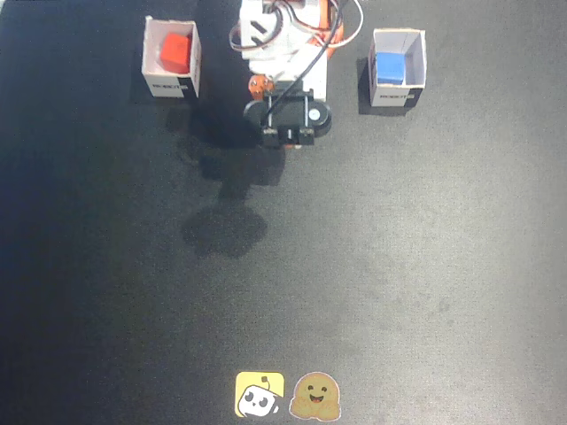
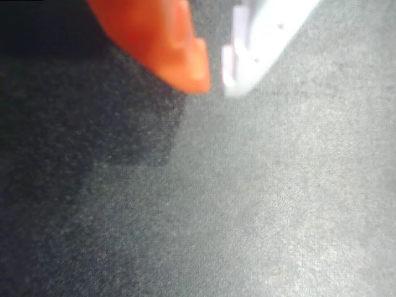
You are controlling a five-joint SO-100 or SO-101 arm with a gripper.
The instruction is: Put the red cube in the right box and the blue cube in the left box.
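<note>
In the fixed view the red cube (image 1: 175, 51) lies inside the white box (image 1: 171, 85) at the back left. The blue cube (image 1: 389, 68) lies inside the twin white box (image 1: 396, 96) at the back right. The arm (image 1: 285, 84) is folded up between the two boxes, and its black wrist part (image 1: 288, 115) hides the fingers from above. In the wrist view my gripper (image 2: 215, 83) hangs empty over the bare dark mat. Its orange finger (image 2: 167, 43) and white finger (image 2: 260, 43) have their tips nearly together. Neither cube nor box shows in that view.
A dark grey mat (image 1: 372, 266) covers the whole table. Two small stickers, one yellow (image 1: 260, 394) and one brown (image 1: 316, 397), lie at the front edge. The arm's shadow (image 1: 226, 226) falls on the mat in front of it.
</note>
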